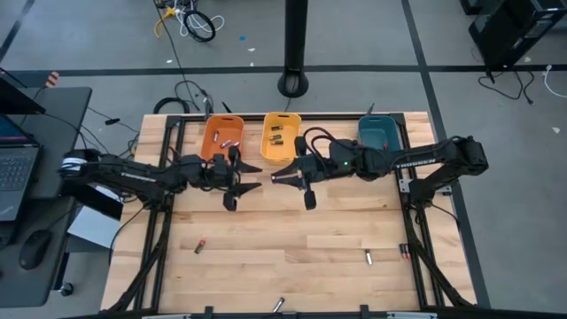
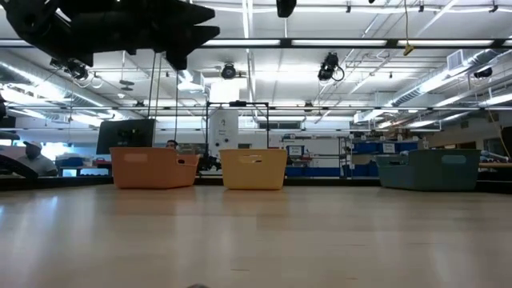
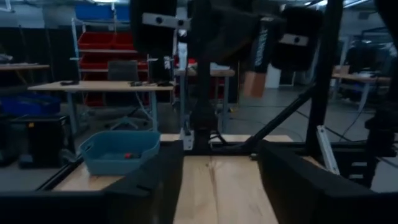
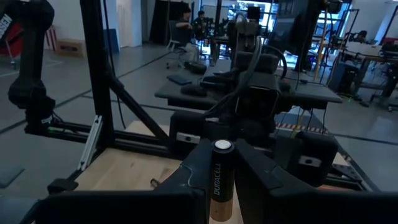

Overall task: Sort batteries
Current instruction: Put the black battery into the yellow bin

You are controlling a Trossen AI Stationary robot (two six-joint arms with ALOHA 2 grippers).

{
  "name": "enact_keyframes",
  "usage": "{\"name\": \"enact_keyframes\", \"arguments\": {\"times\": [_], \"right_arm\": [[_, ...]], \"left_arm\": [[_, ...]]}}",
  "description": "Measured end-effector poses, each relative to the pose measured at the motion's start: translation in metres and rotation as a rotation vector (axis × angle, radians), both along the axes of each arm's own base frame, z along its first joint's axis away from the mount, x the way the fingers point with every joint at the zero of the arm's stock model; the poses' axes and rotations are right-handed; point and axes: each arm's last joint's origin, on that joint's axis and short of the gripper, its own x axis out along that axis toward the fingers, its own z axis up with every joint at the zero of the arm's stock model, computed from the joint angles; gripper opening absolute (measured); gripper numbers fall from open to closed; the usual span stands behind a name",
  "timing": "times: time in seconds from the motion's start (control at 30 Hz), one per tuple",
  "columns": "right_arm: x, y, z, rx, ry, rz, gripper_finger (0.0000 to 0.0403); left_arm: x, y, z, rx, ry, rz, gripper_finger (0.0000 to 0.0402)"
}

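Note:
Three bins stand along the far edge: orange (image 1: 221,139), yellow (image 1: 281,137) and teal (image 1: 379,133). The orange and yellow bins hold small batteries. Loose batteries lie on the near half of the table (image 1: 200,245), (image 1: 368,257), (image 1: 403,251). My right gripper (image 1: 285,178) hangs in front of the yellow bin, pointing level toward the table's left, shut on a black-and-copper battery (image 4: 221,180). My left gripper (image 1: 237,184) hangs in front of the orange bin, open, with nothing between its fingers (image 3: 155,186). My right gripper pinches the battery's black side (image 4: 219,186) between its two fingers, which come level from the table's right and lie across it. The battery stands about upright with its silvery end (image 4: 222,146) on top, lifted clear of the table.
Another battery lies at the near edge (image 1: 278,304). The two grippers face each other closely over the table's middle. Black frame rails (image 1: 168,221), (image 1: 416,221) run along both sides. A laptop and mouse sit on a desk to the left (image 1: 18,177).

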Motion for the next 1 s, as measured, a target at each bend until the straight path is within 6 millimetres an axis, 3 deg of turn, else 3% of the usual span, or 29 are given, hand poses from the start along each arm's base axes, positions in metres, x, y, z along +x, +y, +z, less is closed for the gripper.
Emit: {"name": "enact_keyframes", "arguments": {"times": [0.27, 0.47, 0.63, 0.77, 1.0], "right_arm": [[0.000, 0.000, -0.003, -0.011, 0.027, 0.001, 0.0056], [-0.001, -0.001, -0.013, -0.023, 0.129, -0.028, 0.0056], [-0.005, -0.005, -0.028, -0.026, 0.290, -0.082, 0.0056], [-0.011, -0.007, -0.044, 0.015, 0.412, -0.101, 0.0056], [-0.027, -0.017, -0.095, 0.138, 0.542, -0.177, 0.0056]], "left_arm": [[-0.001, -0.003, 0.002, 0.018, -0.015, -0.063, 0.0269], [-0.008, -0.018, -0.001, 0.119, 0.078, -0.115, 0.0261], [-0.015, -0.031, -0.003, 0.161, 0.145, -0.060, 0.0242], [-0.018, -0.038, -0.003, 0.182, 0.172, 0.014, 0.0226], [-0.021, -0.045, -0.004, 0.163, 0.190, 0.030, 0.0204]]}}
